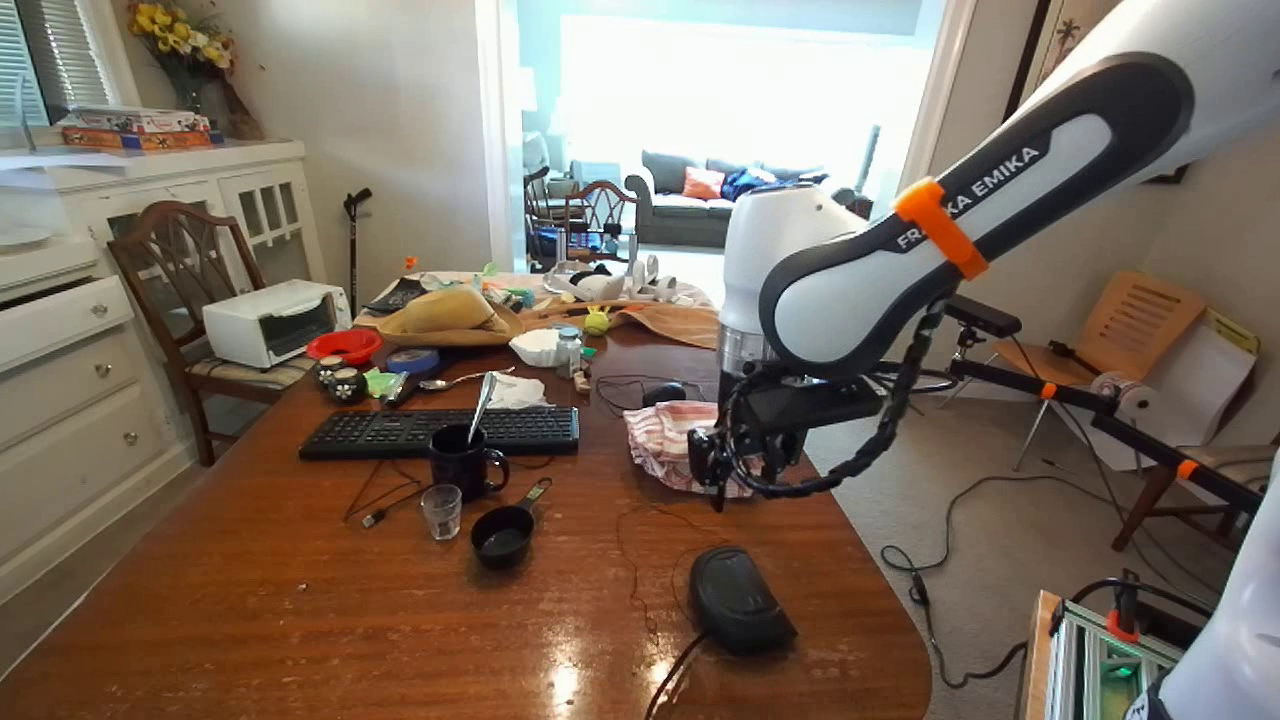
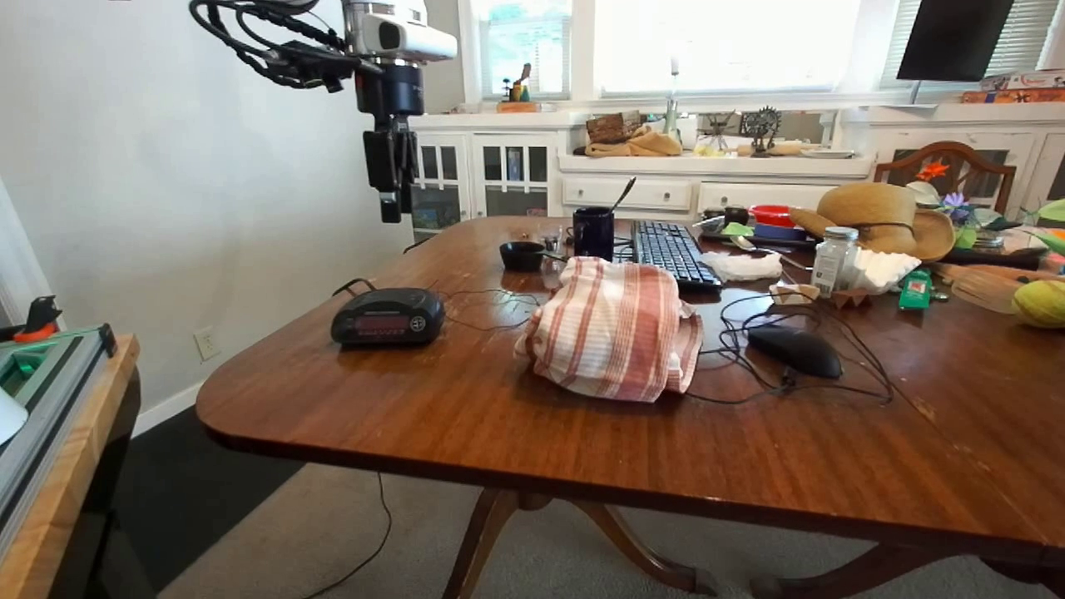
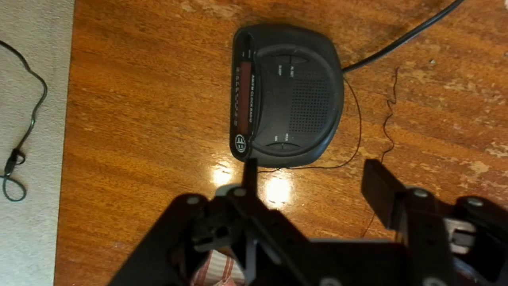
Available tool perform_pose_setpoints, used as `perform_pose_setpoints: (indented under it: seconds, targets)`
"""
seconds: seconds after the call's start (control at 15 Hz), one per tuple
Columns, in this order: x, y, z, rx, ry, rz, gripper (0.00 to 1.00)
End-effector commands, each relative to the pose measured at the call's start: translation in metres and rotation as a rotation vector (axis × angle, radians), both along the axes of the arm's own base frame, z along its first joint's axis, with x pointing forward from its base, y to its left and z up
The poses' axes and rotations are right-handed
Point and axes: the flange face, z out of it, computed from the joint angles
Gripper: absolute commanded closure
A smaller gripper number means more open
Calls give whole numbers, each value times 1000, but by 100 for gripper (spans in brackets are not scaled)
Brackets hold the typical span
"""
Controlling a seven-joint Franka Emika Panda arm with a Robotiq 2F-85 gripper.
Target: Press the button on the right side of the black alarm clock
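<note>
Near a rounded corner of the brown wooden desk (image 2: 466, 416), a rounded black plastic alarm clock (image 3: 278, 99) is set. Overhead, the black two-fingered gripper (image 3: 309, 171) is held with fingers spread wide. Along the adjoining edge, a red-and-white striped cloth bundle (image 1: 662, 440) is partly hidden by the gripper in an exterior view. A thin dark wire (image 3: 360, 119) is curled beside the clock, whose black cable (image 3: 399, 41) is cut off.

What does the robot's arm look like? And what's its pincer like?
The arm is chunky and rounded, mostly white with black trim. White letters on it end in "KA EMIKA"; an orange band wraps around and hides some of them. A bumpy black cable loops near the wrist. The pincer is black, with two fingers.
</note>
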Motion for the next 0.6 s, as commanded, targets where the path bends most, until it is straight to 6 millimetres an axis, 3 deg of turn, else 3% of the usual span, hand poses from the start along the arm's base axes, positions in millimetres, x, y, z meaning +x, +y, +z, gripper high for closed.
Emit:
perform_pose_setpoints:
  seconds: [0.0, 0.33, 0.4, 0.53]
  targets:
    - [-25, 8, 23, -30, 6, 67, 0]
    - [-34, 10, 46, -28, 44, 188, 0]
    - [-24, 11, 38, -17, 25, 138, 0]
    - [-24, 11, 42, -17, 20, 142, 0]
